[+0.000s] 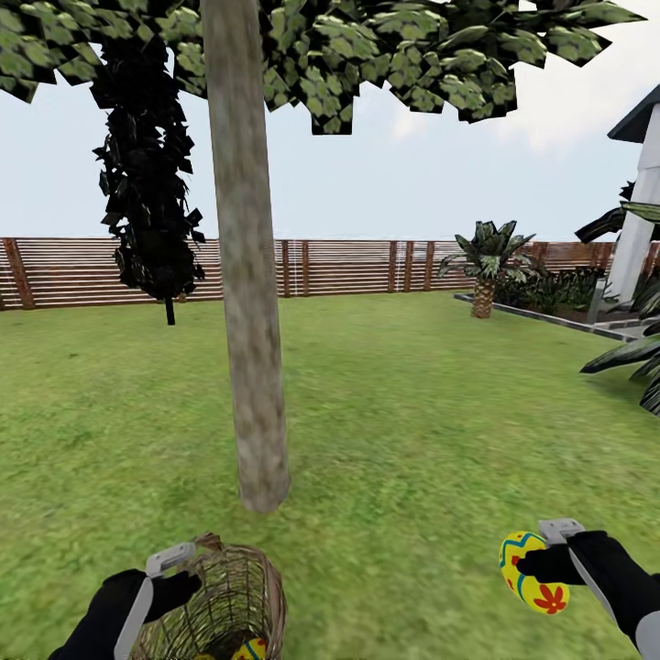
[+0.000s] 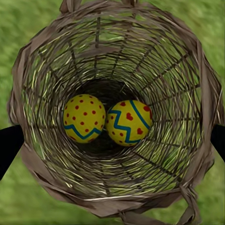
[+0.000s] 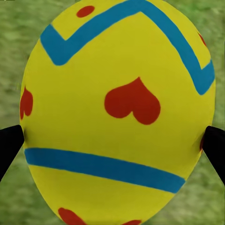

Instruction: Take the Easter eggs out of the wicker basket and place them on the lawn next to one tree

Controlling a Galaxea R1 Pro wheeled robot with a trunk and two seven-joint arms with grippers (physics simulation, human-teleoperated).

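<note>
The right gripper (image 1: 541, 568) pinched one Easter egg (image 1: 532, 573) between its jaws, held above the lawn (image 1: 412, 412) at about four o'clock from the tree (image 1: 247, 302). The left gripper (image 1: 183, 573) was clamped on the wicker basket (image 1: 229, 596) at its rim, at about seven o'clock from the trunk. Two eggs (image 2: 84, 118) (image 2: 129, 122) lay touching in the basket's bottom.

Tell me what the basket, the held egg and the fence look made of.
Wicker basket: dry tan woven twigs, open gaps, matte. Easter egg in the right gripper: smooth painted shell, plastic or glazed, unclear which. Fence: brown horizontal slats, apparently wood.
</note>
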